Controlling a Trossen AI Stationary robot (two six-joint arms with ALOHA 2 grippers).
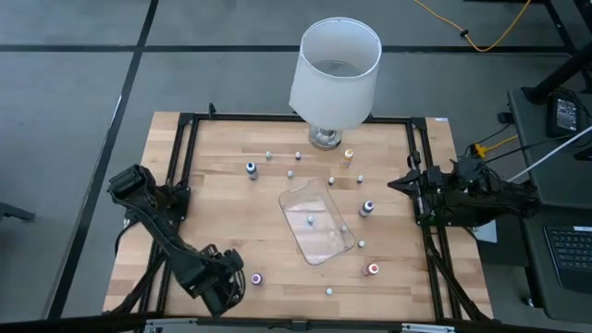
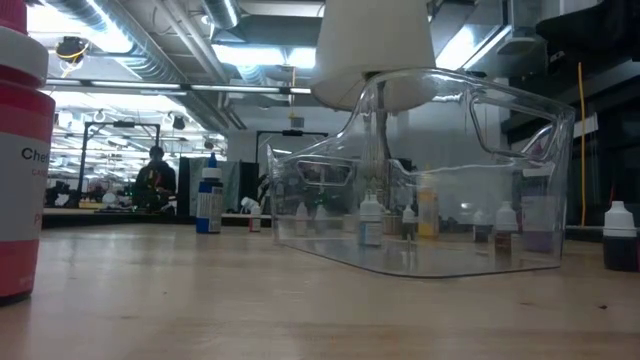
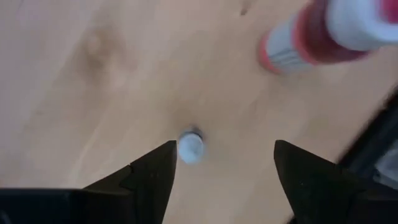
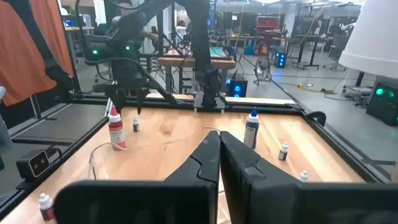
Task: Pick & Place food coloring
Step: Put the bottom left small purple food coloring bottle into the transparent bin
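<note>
You are looking at a wooden table (image 1: 222,199) with a black frame, seen from above and from table height. In the low view a red bottle (image 2: 20,150) is standing close to the camera at the edge of the picture, and its white label is showing only the letters "Che"; the rest is cut off. No other writing is readable.

The food coloring bottles are sitting scattered over the table: one with a blue cap (image 1: 251,168) toward the lamp side, one orange-yellow (image 1: 349,156) beside the lamp base, a dark one (image 1: 367,208) and a red one (image 1: 373,269) on the right half, a small one (image 1: 310,221) standing inside the tray, and several tiny white-capped ones around it.

Your left hand (image 1: 225,282) is hovering at the near left corner of the table with its fingers spread wide and holding nothing. Its wrist view is showing a tiny white-capped bottle (image 3: 190,146) standing on the wood between the two dark fingers (image 3: 152,177), nearer one of them, with a red bottle (image 3: 323,34) standing just beyond.

Your right hand (image 1: 400,184) is waiting at the right edge of the table, fingers pressed together and empty.

A clear plastic tray (image 1: 319,222) is resting in the middle of the table, and a large white lamp (image 1: 335,76) is standing at the far edge, blocking part of the low view. A person (image 2: 155,180) is visible far back in the room.
</note>
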